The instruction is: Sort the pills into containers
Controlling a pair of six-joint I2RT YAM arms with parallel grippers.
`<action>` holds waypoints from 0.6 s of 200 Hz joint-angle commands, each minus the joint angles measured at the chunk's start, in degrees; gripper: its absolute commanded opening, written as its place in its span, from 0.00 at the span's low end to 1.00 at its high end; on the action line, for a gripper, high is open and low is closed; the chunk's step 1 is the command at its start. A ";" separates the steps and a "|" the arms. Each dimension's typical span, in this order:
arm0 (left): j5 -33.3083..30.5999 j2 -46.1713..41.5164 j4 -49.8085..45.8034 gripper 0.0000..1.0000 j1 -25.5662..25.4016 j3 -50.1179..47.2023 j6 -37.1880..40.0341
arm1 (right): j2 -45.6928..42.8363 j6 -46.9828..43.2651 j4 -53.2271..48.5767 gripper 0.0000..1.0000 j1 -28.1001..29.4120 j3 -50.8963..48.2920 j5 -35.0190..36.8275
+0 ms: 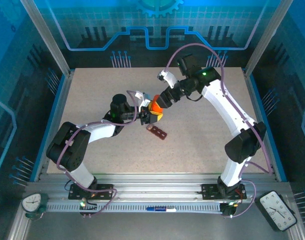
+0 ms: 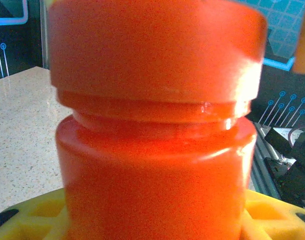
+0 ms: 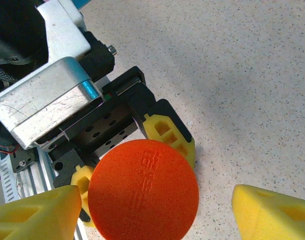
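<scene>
**Left claw** (image 1: 152,116): closed on the orange bottle (image 2: 157,165). Its yellow fingers (image 3: 168,134) press the bottle's body from two sides, below the cap. The bottle stands upright in this grip, near the middle of the counter (image 1: 202,145). Whether its base rests on the counter cannot be told.

**Right claw** (image 3: 153,214): spread wide and poised at the bottle's cap, pointing down at a slant. Its yellow fingertips (image 3: 37,215) stand one on each side of the cap (image 3: 143,190). One tip is just beside the cap's rim, and a clear gap shows at the other. It grips nothing.

**Cap**: round, orange, seated on the bottle, with a faint raised marking across its top. A ridged neck shows beneath it in the left wrist view.

**Containers** (image 1: 159,132): a small dark reddish-brown strip of square compartments. It lies flat on the counter, just near and slightly right of the left claw. It is set at a slant and touches neither claw. The contents of the compartments are too small to make out.

**Counter**: a pale speckled surface. The left arm reaches in from the near left, the right arm from the near right.
</scene>
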 commanded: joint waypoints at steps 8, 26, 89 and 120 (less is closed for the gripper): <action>2.01 0.18 1.30 0.00 0.33 2.05 -0.35 | 1.12 -0.55 -1.19 0.72 0.99 1.63 -0.68; 2.01 0.10 1.29 0.00 0.33 2.11 -0.35 | 1.84 -0.27 -1.44 0.64 0.99 2.19 -1.18; 1.61 -0.27 0.66 0.00 0.33 2.56 -0.32 | 2.42 2.48 -1.61 0.45 1.25 1.62 0.12; -2.06 -1.66 -1.44 0.00 0.27 2.58 1.78 | 0.73 11.50 2.26 0.38 1.61 -2.08 2.73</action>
